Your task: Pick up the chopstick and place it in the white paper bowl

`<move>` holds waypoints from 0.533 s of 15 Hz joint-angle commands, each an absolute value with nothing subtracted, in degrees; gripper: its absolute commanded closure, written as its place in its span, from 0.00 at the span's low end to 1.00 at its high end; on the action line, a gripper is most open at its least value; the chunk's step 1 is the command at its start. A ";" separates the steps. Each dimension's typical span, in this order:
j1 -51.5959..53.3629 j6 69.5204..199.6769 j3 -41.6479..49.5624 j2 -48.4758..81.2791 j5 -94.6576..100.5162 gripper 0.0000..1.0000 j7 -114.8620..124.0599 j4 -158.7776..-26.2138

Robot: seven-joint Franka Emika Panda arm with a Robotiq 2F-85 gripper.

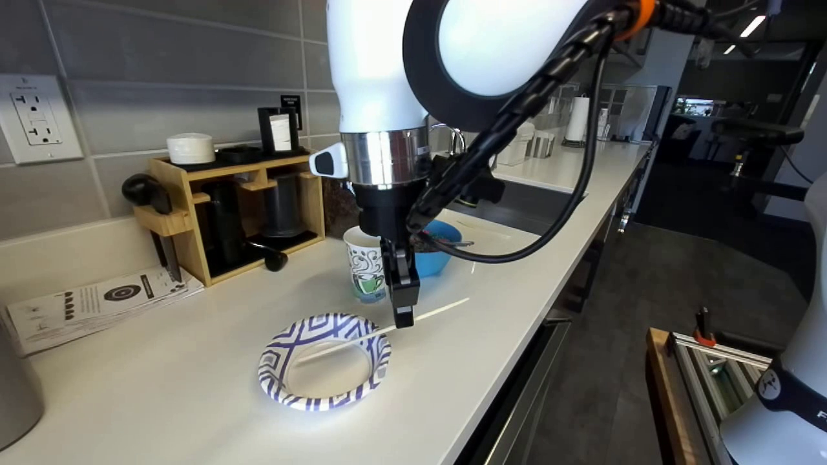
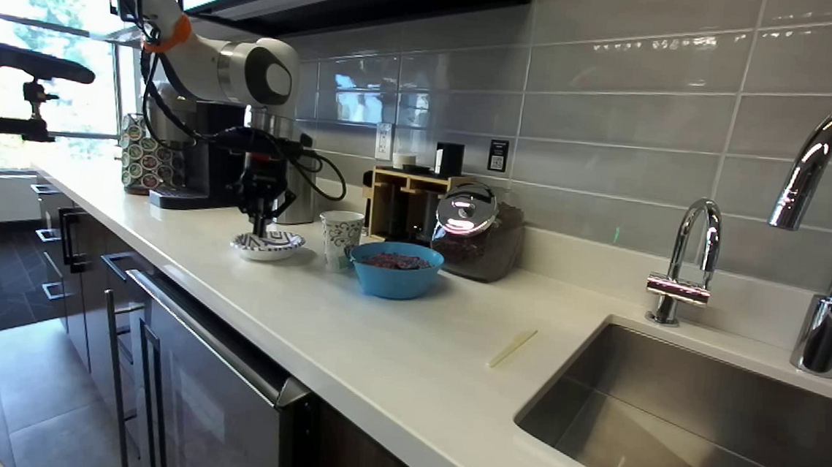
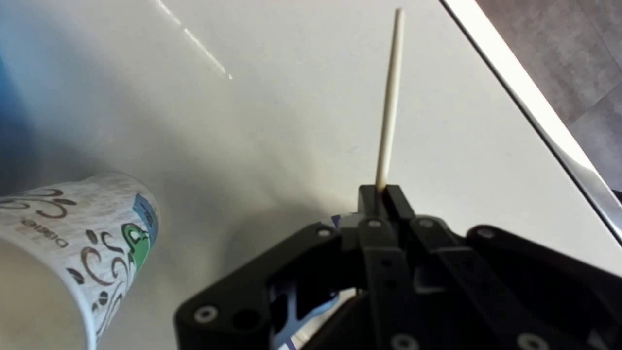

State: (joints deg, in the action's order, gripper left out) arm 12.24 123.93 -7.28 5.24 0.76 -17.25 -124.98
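Note:
My gripper is shut on the chopstick, a thin pale stick gripped partway along. In the wrist view the fingertips pinch the chopstick, and one end points away from the jaws. In an exterior view the other end reaches over the rim into the white paper bowl; whether it touches the bowl I cannot tell. The bowl, with its blue-and-white patterned rim, sits on the counter. In the other exterior view the gripper overlaps it and the chopstick cannot be made out. The wrist view shows only bits of the bowl's rim behind the jaws.
A patterned paper cup and a blue bowl with dark contents stand close by. A wooden rack and a dark jar are against the wall. Another pale stick lies near the sink.

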 commanded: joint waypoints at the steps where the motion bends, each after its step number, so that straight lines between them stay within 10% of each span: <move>1: 11.38 122.37 -8.56 6.92 2.11 0.99 -16.55 -123.45; 8: 11.46 122.79 -8.93 7.58 2.87 0.99 -16.37 -123.31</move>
State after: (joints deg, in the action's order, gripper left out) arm 12.24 123.93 -7.82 6.47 1.59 -17.24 -124.60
